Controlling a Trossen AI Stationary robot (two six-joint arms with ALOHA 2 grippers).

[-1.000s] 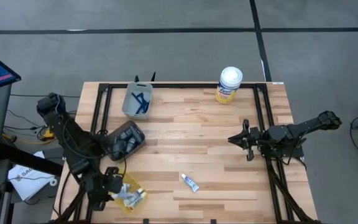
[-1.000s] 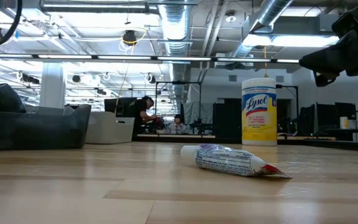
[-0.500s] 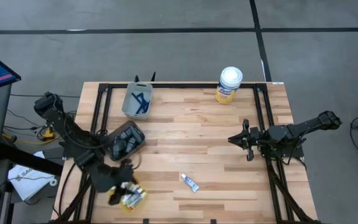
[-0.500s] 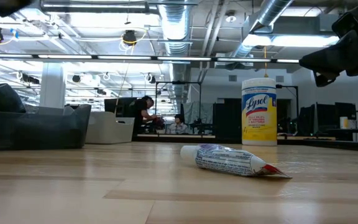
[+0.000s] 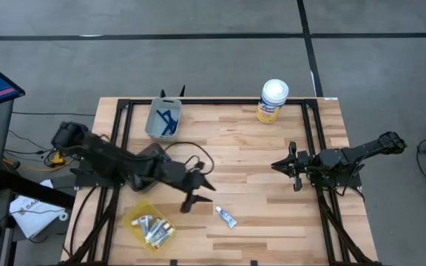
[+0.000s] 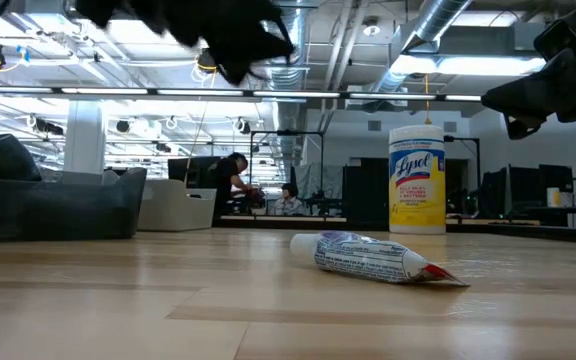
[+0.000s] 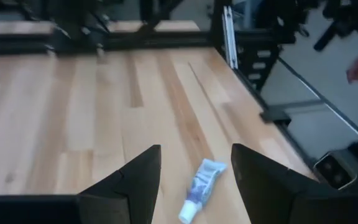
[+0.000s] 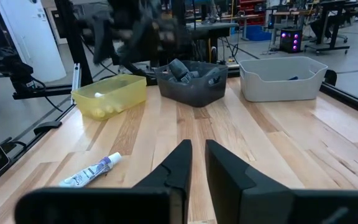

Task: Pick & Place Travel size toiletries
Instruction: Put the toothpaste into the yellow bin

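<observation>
A small white tube with blue and red marks (image 5: 225, 216) lies flat on the wood, also showing in the low view (image 6: 373, 258). My left gripper (image 5: 196, 193) is open and hangs above the table just left of the tube. The left wrist view shows the tube (image 7: 201, 190) ahead between the spread fingertips of that gripper (image 7: 194, 168), untouched. More tubes lie in a yellow bin (image 5: 135, 218). Blue razors sit in a pale grey bin (image 5: 154, 125). My right gripper (image 5: 291, 167) waits at the table's right side, its fingers almost together (image 8: 196, 155).
A dark bin (image 5: 154, 159) with dark pieces sits partly under the left arm. The yellow canister with a white lid (image 5: 273, 100) stands near the far edge. Black frame rails run along the table's left and right sides. People show far behind in the low view.
My left arm has swung from over the yellow bin at the near left corner toward the table's right. It now reaches across the middle, with its gripper beside the lone tube. The tube has not moved, and the right arm has kept still.
</observation>
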